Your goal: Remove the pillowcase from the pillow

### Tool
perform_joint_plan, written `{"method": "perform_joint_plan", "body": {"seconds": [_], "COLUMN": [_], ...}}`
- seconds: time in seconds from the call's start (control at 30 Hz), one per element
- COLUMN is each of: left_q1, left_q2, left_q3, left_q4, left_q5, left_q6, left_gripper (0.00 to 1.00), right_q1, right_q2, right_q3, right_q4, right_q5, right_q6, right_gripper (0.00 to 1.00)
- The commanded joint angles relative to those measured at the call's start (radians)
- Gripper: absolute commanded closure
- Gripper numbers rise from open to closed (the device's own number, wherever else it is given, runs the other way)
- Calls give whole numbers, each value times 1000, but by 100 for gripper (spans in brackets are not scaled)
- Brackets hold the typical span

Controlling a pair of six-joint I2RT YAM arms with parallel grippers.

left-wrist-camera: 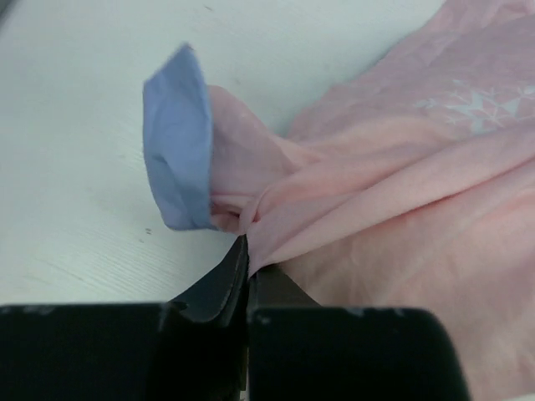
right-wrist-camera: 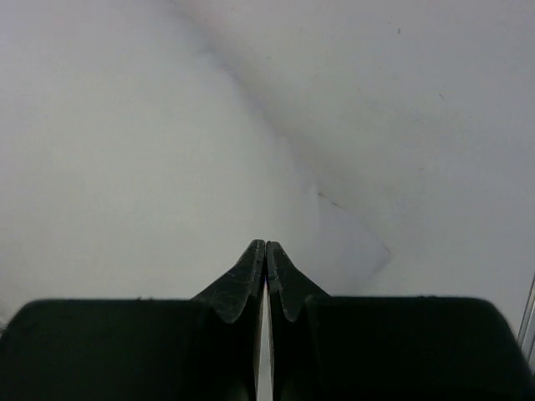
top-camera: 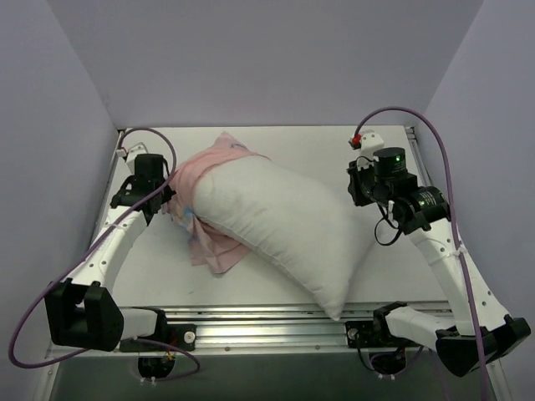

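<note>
The white pillow (top-camera: 280,221) lies diagonally across the table, its near corner over the front rail. The pillowcase (top-camera: 211,164), pink side out, is bunched around the pillow's far-left end and trails beneath it. My left gripper (top-camera: 172,203) is shut on a fold of the pink pillowcase (left-wrist-camera: 384,192), next to a blue edge flap (left-wrist-camera: 178,142); the jaws (left-wrist-camera: 249,244) pinch the cloth at their tips. My right gripper (top-camera: 361,189) is shut and empty just beside the pillow's right end. In the right wrist view it (right-wrist-camera: 266,245) hovers over the white pillow (right-wrist-camera: 125,167).
The white table (top-camera: 334,150) is walled by lilac panels at the back and both sides. A metal rail (top-camera: 251,322) runs along the front edge. Cables loop off both arms.
</note>
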Motion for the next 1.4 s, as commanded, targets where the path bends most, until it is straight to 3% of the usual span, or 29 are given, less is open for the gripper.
{"method": "perform_joint_plan", "body": {"seconds": [0.0, 0.13, 0.27, 0.37, 0.4, 0.47, 0.5, 0.6, 0.7, 0.9, 1.13, 1.37], "left_q1": [36, 59, 1, -56, -63, -86, -106, -136, -154, -165, -160, -122], "left_q2": [9, 58, 43, 32, 31, 25, 20, 6, -12, -44, -55, -27], "left_q3": [96, 160, 127, 96, 91, 73, 64, 38, 16, -14, -36, -28], "left_q4": [38, 26, 90, 96, 93, 87, 86, 83, 83, 77, 49, 9], "left_q5": [-142, -8, 112, 143, 160, 166, 174, 188, 217, 255, 235, 234], "left_q6": [80, 137, 146, 143, 140, 137, 136, 123, 110, 110, 126, 123], "left_gripper": [98, 98, 98, 98, 98, 98, 98, 98, 98, 98, 98, 98], "right_q1": [-4, -3, 71, 242, 319, 394, 436, 586, 706, 853, 844, 807], "right_q2": [-28, -40, -34, 23, 38, 92, 113, 210, 313, 488, 615, 729], "right_q3": [19, 28, 10, 11, 13, 29, 39, 85, 108, 116, 14, -3], "right_q4": [-59, -79, -4, 62, 105, 165, 182, 228, 280, 354, 486, 481], "right_q5": [40, -88, -141, -46, -26, 40, 69, 217, 350, 560, 827, 867], "right_q6": [4, -37, -1, 27, 59, 62, 61, 30, -53, -192, -272, -295], "right_gripper": [100, 100, 98, 80, 60, 41, 25, 8, 0, 0, 0, 0]}}
